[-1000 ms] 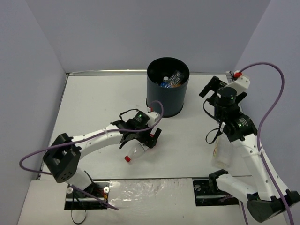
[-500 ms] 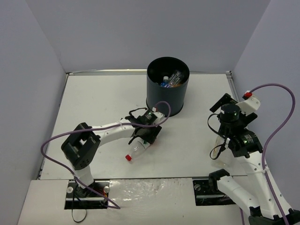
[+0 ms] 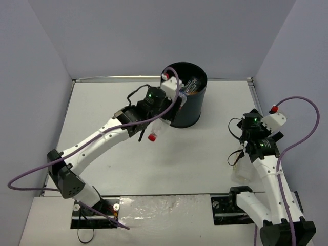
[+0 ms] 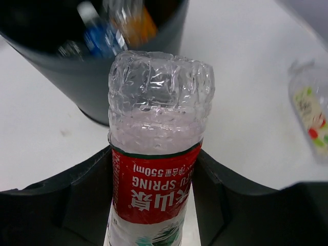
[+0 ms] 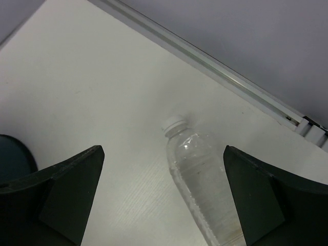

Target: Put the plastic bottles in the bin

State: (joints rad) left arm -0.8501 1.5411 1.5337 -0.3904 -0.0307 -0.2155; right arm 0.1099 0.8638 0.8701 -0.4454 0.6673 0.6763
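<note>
From above, the bin [image 3: 188, 117] stands at the far middle of the table [image 3: 102, 113], with several bottles [image 3: 189, 86] already inside it. The left end effector [image 3: 160, 122] is pinching a red-capped bottle [image 3: 155, 132] held up just beside the bin's near-left wall, cap pointing back toward the arms. It does not look to be over the opening yet. A clear bottle [image 3: 241, 168] lies on the table beside the right arm. The task seems well along: one bottle to drop in, and at least one more to fetch.

In the left wrist view, the dark fingers [image 4: 66, 205] press on either side of the held bottle's red label. Its crinkled base points at the bin, which sits ahead and lower.

In the right wrist view, the right end effector [image 5: 162, 154] is spread wide and holds nothing. The clear bottle lies on the table below it, white cap toward the far wall, framed between the two fingers and nearer the right one, touching neither.
</note>
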